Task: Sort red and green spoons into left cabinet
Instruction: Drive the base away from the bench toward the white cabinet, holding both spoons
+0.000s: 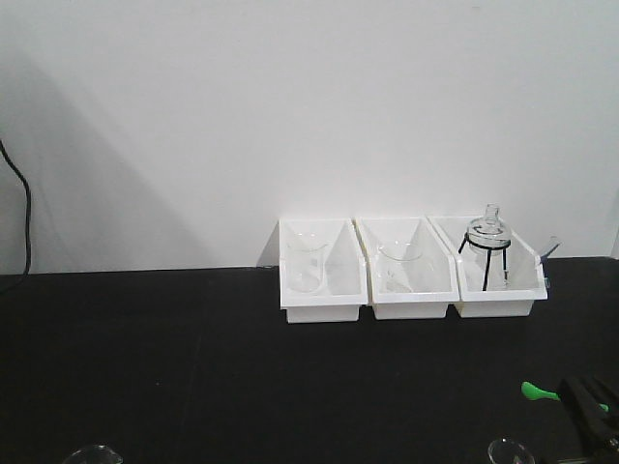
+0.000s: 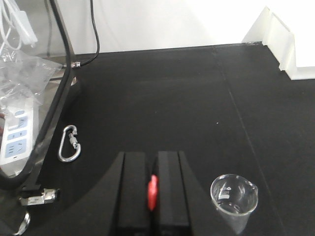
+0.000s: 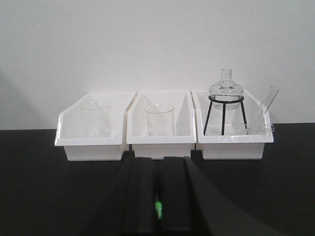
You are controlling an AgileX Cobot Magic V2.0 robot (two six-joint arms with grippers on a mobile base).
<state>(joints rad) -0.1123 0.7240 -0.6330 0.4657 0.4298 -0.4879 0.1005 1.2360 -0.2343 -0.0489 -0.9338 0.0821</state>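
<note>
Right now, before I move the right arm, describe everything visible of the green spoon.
The green spoon is bright green, plastic by its look, with a rounded bowl end and a thin handle. In the front view it lies roughly level, bowl end pointing left, handle clamped in the right gripper. The right wrist view shows only a green sliver between the shut fingers. No other object visibly touches it.

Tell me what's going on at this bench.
Each arm holds one spoon. The left gripper is shut on the red spoon over the black table, near a small beaker. The right gripper is shut on the green spoon and faces three white bins along the wall. Neither spoon is in the left bin yet; it holds only a glass beaker.
</note>
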